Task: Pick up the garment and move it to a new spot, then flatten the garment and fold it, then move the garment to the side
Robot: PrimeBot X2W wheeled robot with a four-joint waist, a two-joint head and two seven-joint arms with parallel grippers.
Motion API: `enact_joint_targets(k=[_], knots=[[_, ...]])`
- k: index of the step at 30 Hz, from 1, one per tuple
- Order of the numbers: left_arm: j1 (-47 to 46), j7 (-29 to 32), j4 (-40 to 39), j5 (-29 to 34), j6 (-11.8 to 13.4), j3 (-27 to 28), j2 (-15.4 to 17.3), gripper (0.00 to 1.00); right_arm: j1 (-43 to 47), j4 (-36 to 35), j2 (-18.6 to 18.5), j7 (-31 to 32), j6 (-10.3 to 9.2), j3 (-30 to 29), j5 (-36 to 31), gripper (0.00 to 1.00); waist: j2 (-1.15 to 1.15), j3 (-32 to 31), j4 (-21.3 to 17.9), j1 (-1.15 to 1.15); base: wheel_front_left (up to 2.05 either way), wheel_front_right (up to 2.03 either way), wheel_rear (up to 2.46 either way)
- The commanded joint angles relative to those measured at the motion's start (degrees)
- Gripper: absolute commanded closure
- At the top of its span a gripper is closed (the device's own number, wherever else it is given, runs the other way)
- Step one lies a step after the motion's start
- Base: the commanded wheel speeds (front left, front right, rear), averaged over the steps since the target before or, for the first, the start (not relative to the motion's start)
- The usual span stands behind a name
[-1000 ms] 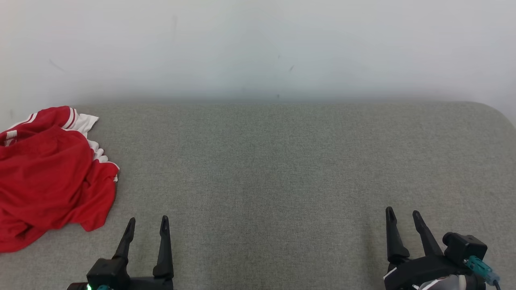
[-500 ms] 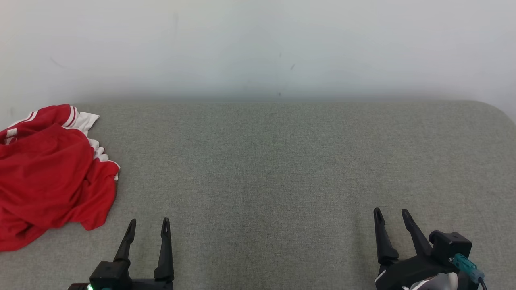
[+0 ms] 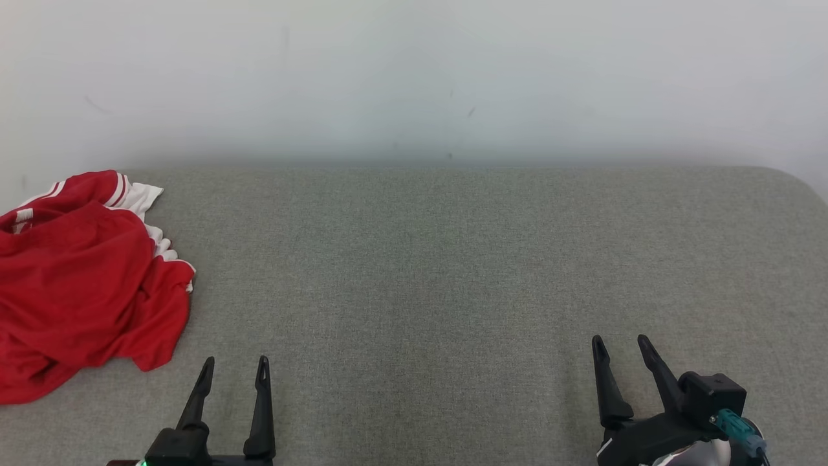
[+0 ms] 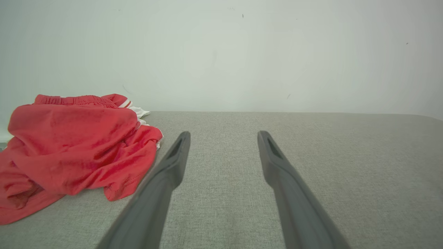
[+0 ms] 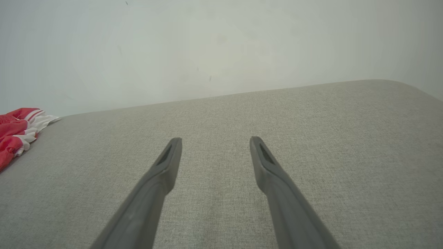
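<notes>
Lying in a crumpled red heap with white striped trim, the garment [image 3: 84, 291] sits ahead of and to the outer left of the left gripper [image 3: 235, 360]. It is near that gripper's left finger without touching it, and well apart from the right gripper [image 3: 619, 338] across the grey upholstered surface [image 3: 420, 272].

Both grippers are held over the surface with fingers spread wide and nothing between them. Over the past second the right gripper has slid a little inward, towards its partner, while the left has sunk slightly towards the bottom of the head view. The whole head picture has also dipped a touch, so the cloth's small shift there looks like the camera's doing, not a move of the cloth. The heap appears untouched, which suggests the pick-up has not begun and the arms are only settling before a reach to the left.

The head view's left edge cuts the garment off. From the left wrist, a gathered band [image 4: 69, 100] runs along the far top of the heap, hinting at shorts, though the bunching leaves that unsure. From the right wrist, only a trimmed corner shows at the left edge. Where hems and openings lie inside the folds cannot be read, and both grippers' bases are cut by the bottom edge.
</notes>
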Motion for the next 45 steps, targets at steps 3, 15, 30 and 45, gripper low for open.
enact_joint_targets(k=[3, 15, 30, 45], knots=[[0.97, -0.29, 0.20, -0.15, -0.34, 0.47, -0.34, 0.00, 0.30, -0.15, -0.20, 0.03, -0.12, 0.16, -0.14, 0.00, 0.00, -0.08, -0.03, 0.00, 0.00, 0.00, 0.00], [0.93, -0.29, 1.01, -1.52, -1.21, 1.42, -0.75, 0.00, 0.59, -0.03, -0.19, 0.22, -0.12, 0.23, 0.91, 0.00, 0.00, -0.40, -0.03, 0.00, 0.00, 0.00, 0.00], [0.37, -0.29, 2.65, -10.92, 0.44, 1.89, -0.78, 0.00, 0.94, -0.51, -0.16, 0.23, -0.12, 1.89, 7.53, 0.00, 0.00, -0.39, 9.03, 0.00, 0.00, 0.00, 0.00], [1.32, -0.29, 3.56, -10.08, 0.41, 3.36, -0.78, 0.00, 1.85, -1.31, -0.16, 0.40, -0.12, 2.18, 6.43, 0.00, 0.00, -1.27, 21.93, 0.00, 0.00, 0.00, 0.00]])
